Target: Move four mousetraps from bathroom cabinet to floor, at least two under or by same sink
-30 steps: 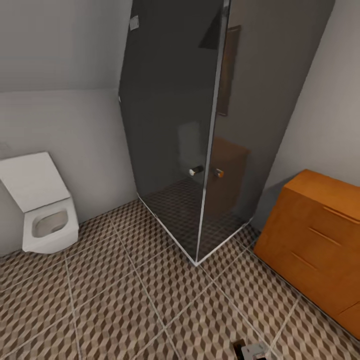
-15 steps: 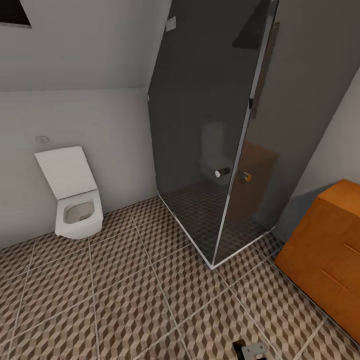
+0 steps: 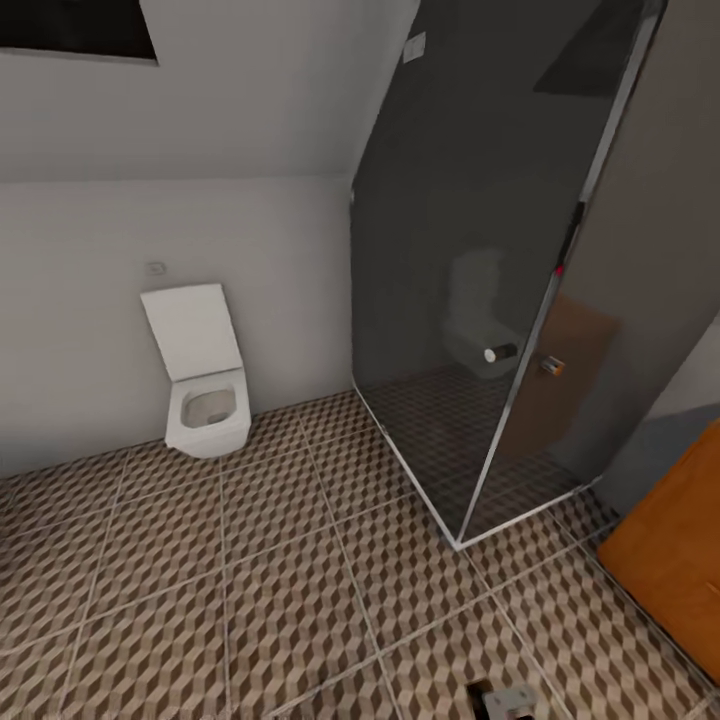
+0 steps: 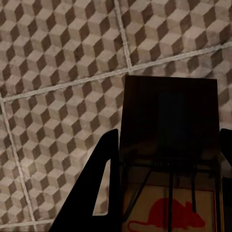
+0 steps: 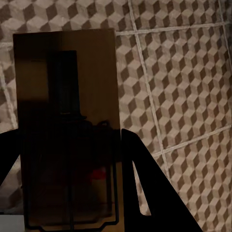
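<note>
In the left wrist view, my left gripper (image 4: 166, 145) is shut on a dark brown mousetrap (image 4: 169, 111) with thin wires and a red mouse print. It hangs above the cube-patterned bathroom floor (image 4: 53, 72). My right gripper (image 5: 67, 145) is shut on a second dark mousetrap (image 5: 65, 72), also above the tiles (image 5: 179, 72). A corner of the orange-brown cabinet (image 3: 675, 560) stands at the right edge of the head view. The sink and the other mousetraps are out of view.
A white wall-hung toilet (image 3: 205, 400) with its lid up stands against the far wall. The dark glass shower enclosure (image 3: 480, 300) fills the corner between the toilet and the cabinet. Patterned floor (image 3: 250, 580) spreads in front of me. A grey piece of an arm (image 3: 500, 700) pokes in at the bottom edge.
The camera has swung to the left: the toilet and shower have slid right in the picture and most of the cabinet has left it. Both traps stay held.
</note>
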Controlling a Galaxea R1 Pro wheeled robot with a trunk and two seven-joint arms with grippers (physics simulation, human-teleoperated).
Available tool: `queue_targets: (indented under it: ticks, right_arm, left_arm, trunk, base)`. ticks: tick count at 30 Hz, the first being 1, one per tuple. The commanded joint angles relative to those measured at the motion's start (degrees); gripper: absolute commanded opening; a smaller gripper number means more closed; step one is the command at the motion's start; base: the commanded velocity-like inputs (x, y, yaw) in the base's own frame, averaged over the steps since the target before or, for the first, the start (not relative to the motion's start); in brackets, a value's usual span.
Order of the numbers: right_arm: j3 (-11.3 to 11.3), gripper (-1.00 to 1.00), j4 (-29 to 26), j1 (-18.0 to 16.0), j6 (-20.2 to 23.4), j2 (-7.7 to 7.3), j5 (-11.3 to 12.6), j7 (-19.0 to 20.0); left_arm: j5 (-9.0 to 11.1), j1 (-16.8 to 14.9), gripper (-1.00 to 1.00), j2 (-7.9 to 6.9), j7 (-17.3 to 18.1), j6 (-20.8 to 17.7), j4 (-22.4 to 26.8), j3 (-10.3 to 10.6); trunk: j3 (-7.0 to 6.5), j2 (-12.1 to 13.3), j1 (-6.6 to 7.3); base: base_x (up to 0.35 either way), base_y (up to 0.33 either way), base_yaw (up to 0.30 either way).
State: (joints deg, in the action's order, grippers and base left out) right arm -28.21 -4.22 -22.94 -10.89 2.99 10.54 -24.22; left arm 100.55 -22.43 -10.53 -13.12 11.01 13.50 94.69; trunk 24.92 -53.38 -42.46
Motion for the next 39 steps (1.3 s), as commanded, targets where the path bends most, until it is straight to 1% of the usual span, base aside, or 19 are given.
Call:
queue_targets:
  ticks: [1, 8, 9, 14, 17, 27, 39]
  right_arm:
    - [0.0, -1.00, 0.0, 0.0, -0.1, 0.00, 0.2, 0.0]
    - [0.3, -1.00, 0.0, 0.0, -0.1, -0.12, 0.4, -0.2]
    - [0.6, -1.00, -0.1, 0.0, 0.0, -0.37, 1.2, -0.4]
    - [2.0, -1.00, -0.1, 0.0, 0.0, -0.57, 5.4, -0.7]
    - [2.3, -1.00, 0.0, 0.0, 0.0, -0.60, 6.4, -0.7]
    - [2.3, -1.00, 0.0, 0.0, -0.1, -0.37, 6.8, -0.4]
    - [2.2, -1.00, 0.0, 0.0, -0.1, -0.34, 6.5, -0.3]
  left_arm:
    - [-0.1, 0.0, -1.00, -0.01, -0.2, 0.0, 0.0, 0.0]
    - [0.0, 0.0, -1.00, -0.13, -0.2, 0.1, -0.3, 0.0]
    - [0.0, 0.0, -1.00, -0.23, -0.3, 0.1, -0.4, 0.0]
    - [0.0, 0.0, -1.00, -0.28, -0.3, 0.1, -0.4, 0.0]
    - [0.0, 0.0, -1.00, -0.26, -0.3, 0.1, -0.4, 0.0]
    - [0.0, 0.0, -1.00, -0.10, -0.3, 0.1, -0.3, 0.0]
    - [-0.1, 0.0, -1.00, -0.03, -0.3, 0.1, -0.2, 0.0]
  trunk:
    - [0.00, 0.0, 0.00]
    - [0.00, 0.0, 0.00]
    - [0.00, 0.0, 0.00]
    - [0.00, 0.0, 0.00]
    - [0.00, 0.0, 0.00]
    - [0.00, 0.0, 0.00]
    - [0.00, 0.0, 0.00]
  base:
    - [0.000, 0.000, 0.292]
    - [0.000, 0.000, 0.292]
    - [0.000, 0.000, 0.292]
    - [0.000, 0.000, 0.292]
    - [0.000, 0.000, 0.292]
    - [0.000, 0.000, 0.292]
    - [0.000, 0.000, 0.292]
